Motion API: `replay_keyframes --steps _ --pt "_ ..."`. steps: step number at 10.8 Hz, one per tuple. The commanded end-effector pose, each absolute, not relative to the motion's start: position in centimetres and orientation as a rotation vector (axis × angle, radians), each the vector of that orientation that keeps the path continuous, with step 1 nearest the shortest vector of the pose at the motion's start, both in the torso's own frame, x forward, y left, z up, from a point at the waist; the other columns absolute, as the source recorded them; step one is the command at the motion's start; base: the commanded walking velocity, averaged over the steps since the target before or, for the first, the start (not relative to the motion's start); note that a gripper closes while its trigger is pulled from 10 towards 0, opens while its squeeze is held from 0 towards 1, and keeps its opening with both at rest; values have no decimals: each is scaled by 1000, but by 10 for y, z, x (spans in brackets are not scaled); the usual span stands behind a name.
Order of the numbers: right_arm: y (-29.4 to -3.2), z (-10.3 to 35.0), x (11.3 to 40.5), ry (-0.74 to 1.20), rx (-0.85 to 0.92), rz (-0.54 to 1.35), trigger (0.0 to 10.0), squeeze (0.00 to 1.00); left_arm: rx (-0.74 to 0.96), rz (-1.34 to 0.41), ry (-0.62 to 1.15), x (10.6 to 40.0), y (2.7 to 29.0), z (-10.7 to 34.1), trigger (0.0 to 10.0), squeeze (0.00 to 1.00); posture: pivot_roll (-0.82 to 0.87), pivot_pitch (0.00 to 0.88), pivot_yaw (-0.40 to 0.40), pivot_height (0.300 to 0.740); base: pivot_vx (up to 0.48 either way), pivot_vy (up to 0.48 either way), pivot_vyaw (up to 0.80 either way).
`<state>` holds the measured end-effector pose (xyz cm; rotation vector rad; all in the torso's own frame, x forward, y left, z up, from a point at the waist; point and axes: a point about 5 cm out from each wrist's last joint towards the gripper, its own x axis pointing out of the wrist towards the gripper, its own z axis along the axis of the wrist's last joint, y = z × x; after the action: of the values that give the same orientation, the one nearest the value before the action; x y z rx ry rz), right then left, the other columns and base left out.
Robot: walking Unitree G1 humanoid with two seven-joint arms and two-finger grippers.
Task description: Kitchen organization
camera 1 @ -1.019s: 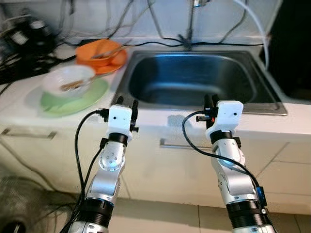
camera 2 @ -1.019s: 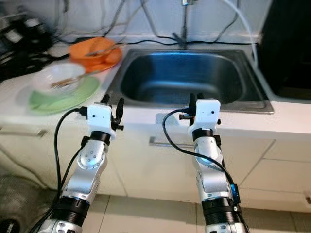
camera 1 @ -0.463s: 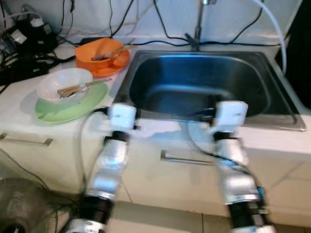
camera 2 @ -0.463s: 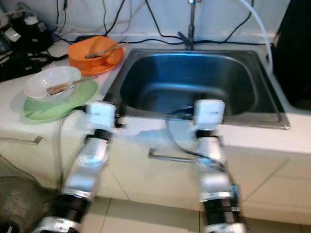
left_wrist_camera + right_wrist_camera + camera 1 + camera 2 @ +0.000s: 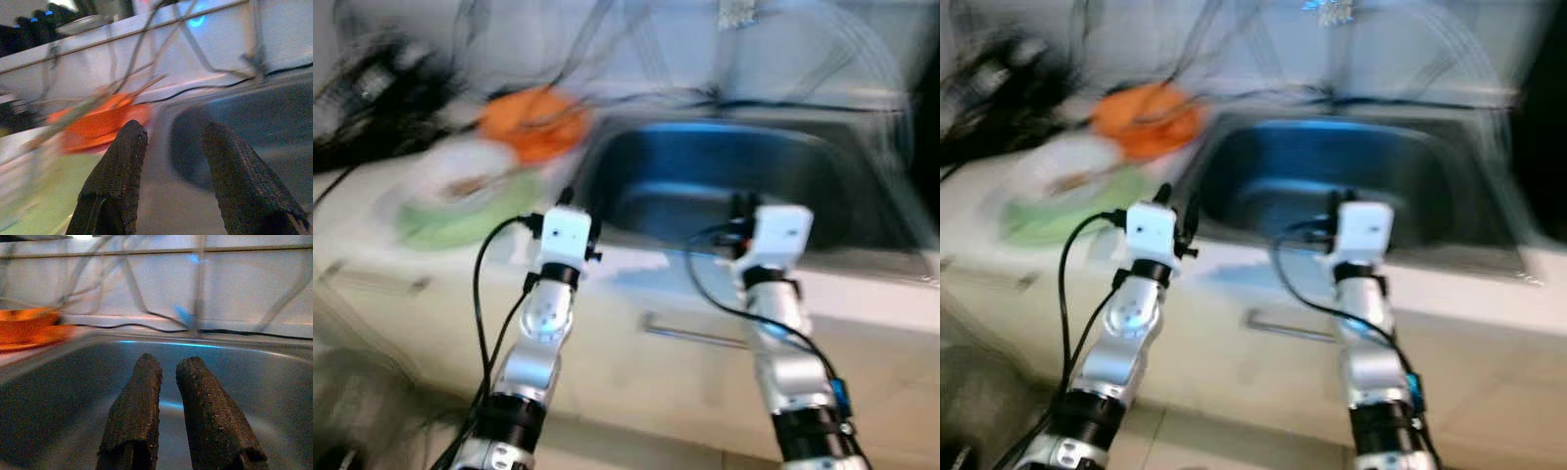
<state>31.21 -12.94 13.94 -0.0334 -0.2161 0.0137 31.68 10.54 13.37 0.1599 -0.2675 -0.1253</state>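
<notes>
Facing you: orange dish (image 5: 534, 121) and white bowl on green plate (image 5: 460, 201), on the table beyond your released left pincer (image 5: 171, 147); right pincer (image 5: 168, 377) near-closed, empty, before the sink (image 5: 744, 176). No dishes moved yet.

Silver arms, white wrist blocks, black cables

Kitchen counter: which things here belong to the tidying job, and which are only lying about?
Belonging to the job:
- orange bowl on its orange plate
- white bowl on the round green plate
- steel sink basin
- left gripper, open, empty
- right gripper, nearly closed, empty

Only lying about:
- black cables along the wall
- cupboard handle
</notes>
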Motion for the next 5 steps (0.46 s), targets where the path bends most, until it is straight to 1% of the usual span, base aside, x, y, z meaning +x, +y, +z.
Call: replay_keyframes --steps 1,2,3,5 --pt "-132 140 313 -218 -37 7 10000 0 163 -131 -276 317 104 135 10000 0 42 0 83 740 0 0 800" --pt "-132 140 313 -217 -35 7 10000 0 165 -130 -275 317 104 135 10000 0 44 0 81 740 0 0 800" --pt "-132 140 313 -215 -28 6 10000 0 165 -129 -273 317 105 134 10000 0 44 0 80 740 0 0 531" --pt "-132 139 312 -211 -23 6 10000 0 164 -128 -267 316 105 133 10000 0 45 0 78 740 0 0 0"
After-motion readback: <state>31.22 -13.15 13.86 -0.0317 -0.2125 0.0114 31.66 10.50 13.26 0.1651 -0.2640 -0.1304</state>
